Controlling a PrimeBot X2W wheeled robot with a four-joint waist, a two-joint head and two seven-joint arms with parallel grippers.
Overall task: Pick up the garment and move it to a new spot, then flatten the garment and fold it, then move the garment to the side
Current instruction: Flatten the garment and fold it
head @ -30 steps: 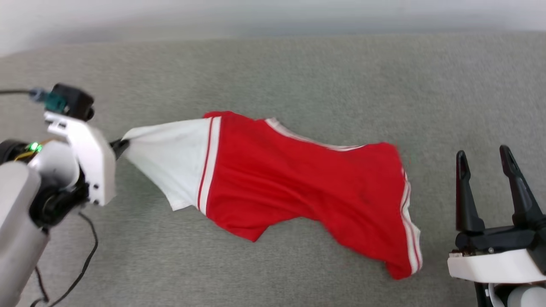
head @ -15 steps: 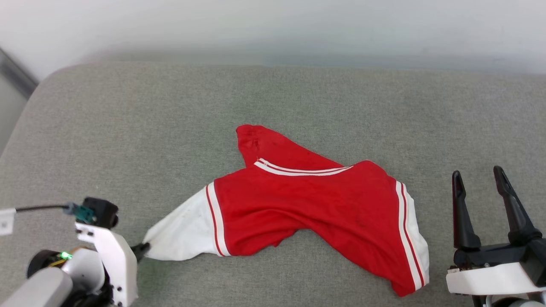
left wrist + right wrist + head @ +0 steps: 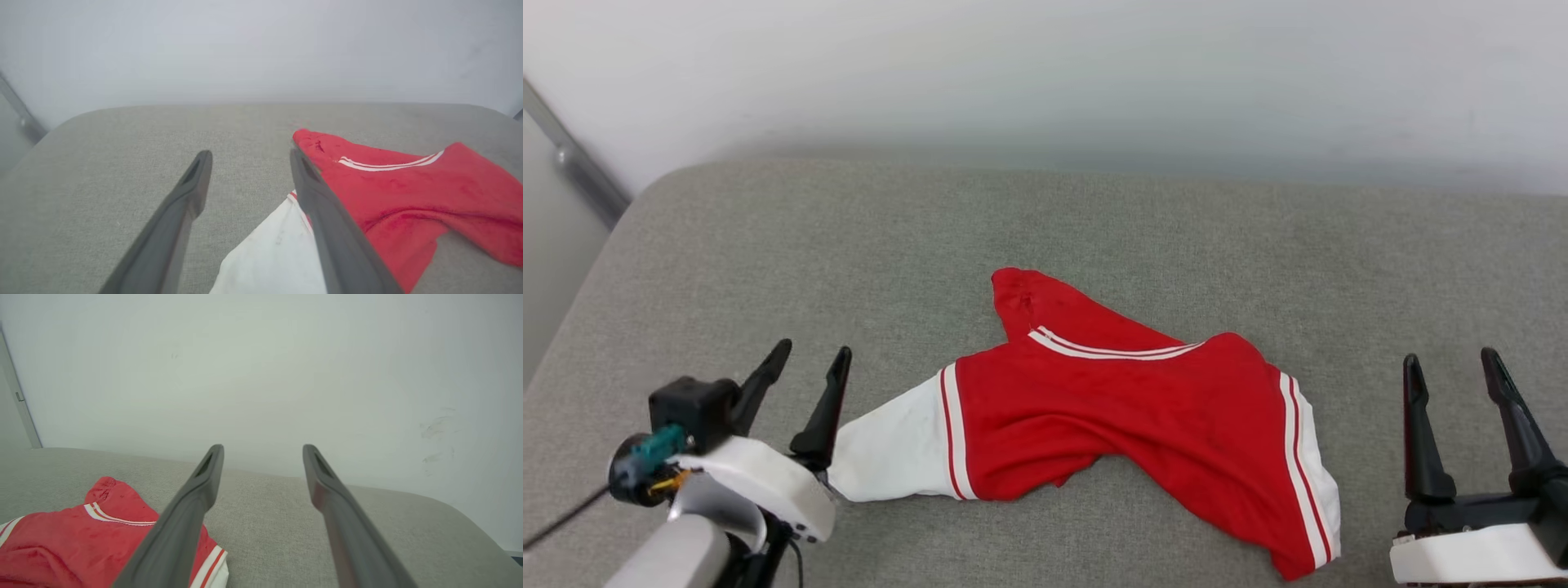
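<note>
The left gripper [image 3: 814, 349] sits near the front left corner of the big soft grey cloth cushion [image 3: 1094, 220]; its jaws are wide apart and hold nothing. The right gripper [image 3: 1450, 356] waits near the front edge on the right; its jaws are wide apart too, and empty.

The red jersey shirt with white short sleeves and red-and-white stripes [image 3: 1127, 408] lies on the cushion between the two grippers, closer to the front edge than to the back edge by the pale wall [image 3: 1045, 73]. It is not flat; it is twisted and bumpy, and one red part [image 3: 1021, 298] pokes out toward the back edge. One white sleeve [image 3: 890, 449] reaches out to the left gripper and ends just beside it; in the left wrist view that sleeve [image 3: 269, 261] shows low down between the long dark fingers [image 3: 327, 228]. The other striped end [image 3: 1311, 482] lies near the right gripper. No print on the chest can be seen.

The shirt looks set down in its spot, so the job now is likely to make it flat. To do this well, each gripper should pinch just the top layer at its own end; then both should pull apart slowly and evenly, low over the cushion. Pull too hard and the shirt will slide; grab too much cloth and the folds stay in. The red part at the back needs spreading out as well.
</note>
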